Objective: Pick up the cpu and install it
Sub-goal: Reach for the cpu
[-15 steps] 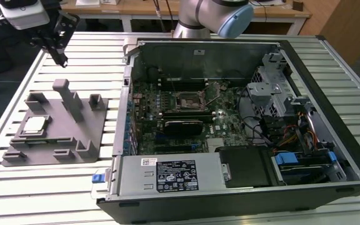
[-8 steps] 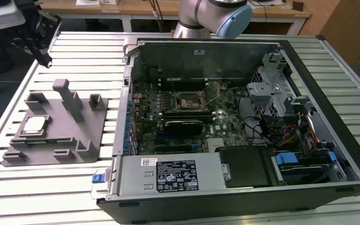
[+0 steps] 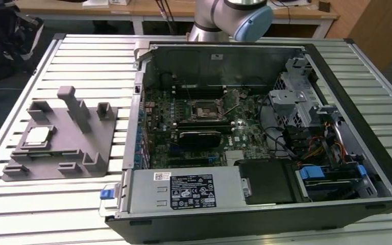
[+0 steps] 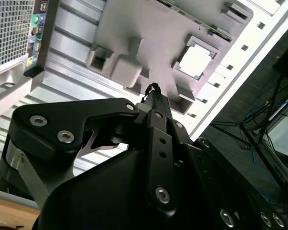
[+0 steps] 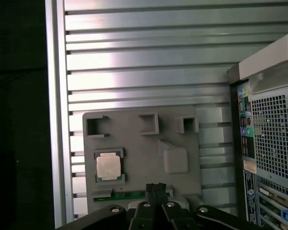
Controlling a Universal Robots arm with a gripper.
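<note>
The cpu (image 3: 38, 135) lies flat in a shallow pocket of the grey fixture plate (image 3: 63, 153), silver top up, near one corner of the plate. In both wrist views it sits square in that pocket (image 5: 110, 166) (image 4: 196, 62), framed by the low grey walls of the fixture plate (image 5: 134, 139) (image 4: 149, 28), touched by nothing. A thin green strip of circuit board (image 5: 120, 195) lies in the plate just beside the cpu.

The hand (image 5: 155, 188) (image 4: 152, 90) hangs above the plate, well apart from the cpu, its two black fingertips (image 5: 151, 188) pressed together with nothing between them.

The plate rests on a slatted metal counter (image 3: 80, 61). Just beside the plate, on the exterior view's right, stands an open computer case (image 3: 332, 66) with its motherboard exposed and a square socket (image 3: 203, 109) near the board's middle.
</note>
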